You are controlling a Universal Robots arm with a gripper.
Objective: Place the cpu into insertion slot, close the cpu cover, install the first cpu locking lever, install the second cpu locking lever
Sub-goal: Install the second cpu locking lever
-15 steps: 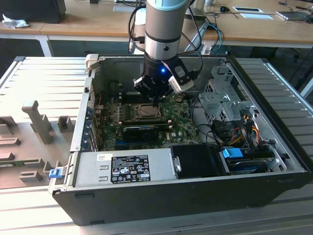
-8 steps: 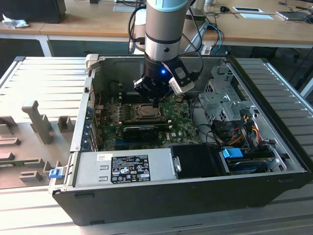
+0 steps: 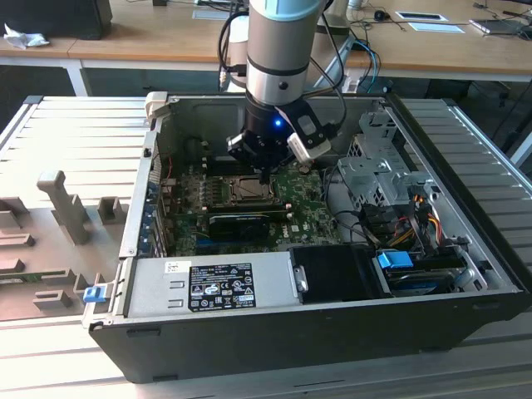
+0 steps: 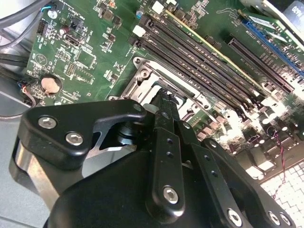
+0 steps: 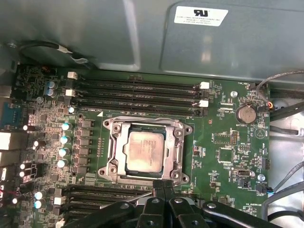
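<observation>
Gripper (image 5: 163, 186) fingertips together at insertion slot (image 5: 112, 156); cpu (image 5: 144, 151) seated.

The arm (image 3: 281, 50) is a silver-grey cylinder with a pale blue cap band and a black wrist collar showing a small blue light. Black cables loop beside it. The gripper (image 4: 166, 102) is matte black, built of jointed linkage bars (silver screws at each pivot), its slim fingers (image 5: 164, 187) black too.

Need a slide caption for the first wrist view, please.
Closed gripper at the edge of the insertion slot, cpu seated under the cpu cover.
</observation>
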